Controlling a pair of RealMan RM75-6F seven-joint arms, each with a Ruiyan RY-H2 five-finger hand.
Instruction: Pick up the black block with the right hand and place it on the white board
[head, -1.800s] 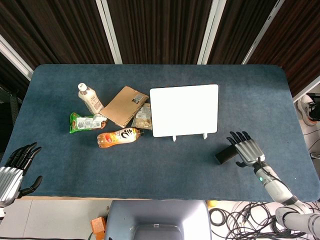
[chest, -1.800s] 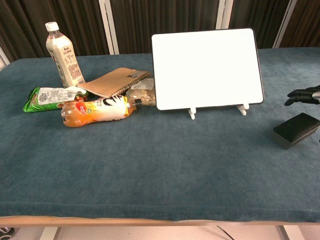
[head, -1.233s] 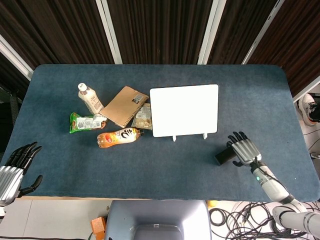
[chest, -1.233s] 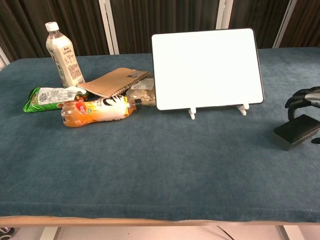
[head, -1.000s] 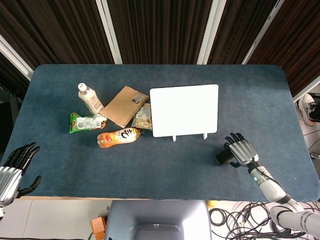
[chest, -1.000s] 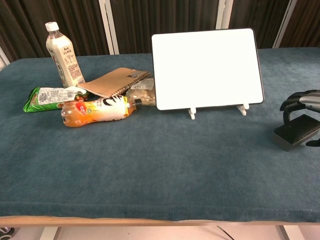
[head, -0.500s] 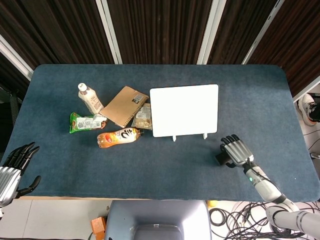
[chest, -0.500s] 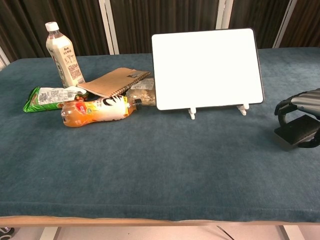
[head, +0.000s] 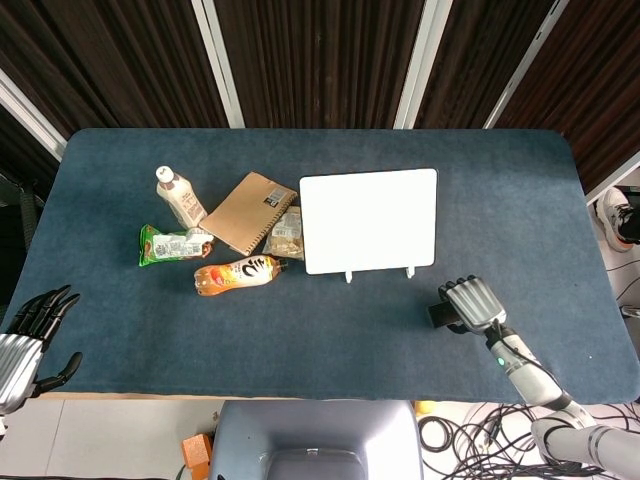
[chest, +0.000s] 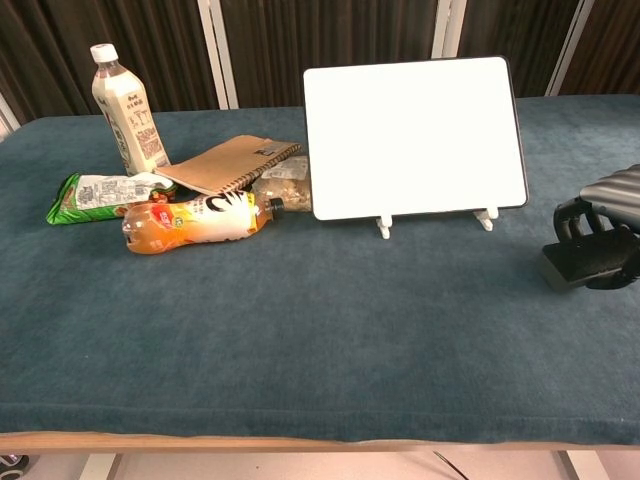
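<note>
The black block (head: 437, 314) lies on the blue table near its right front, just below the white board's right foot. My right hand (head: 469, 303) covers the block from above; in the chest view its fingers (chest: 572, 218) curl over the far edge of the black block (chest: 572, 263) and the thumb comes up on the near side, so the hand grips it. The block still touches the cloth. The white board (head: 368, 220) stands tilted on two small feet at the table's middle, its face bare (chest: 415, 135). My left hand (head: 24, 341) hangs open off the table's front left corner.
Left of the board lie a brown notebook (head: 250, 211), a snack bag (head: 287, 234), an orange drink bottle (head: 237, 273) on its side, a green packet (head: 172, 244) and an upright white bottle (head: 179, 196). Cables lie on the floor at the lower right.
My right hand slid left over the black block, and its fingers curled down and closed around it. The left hand stayed still.
</note>
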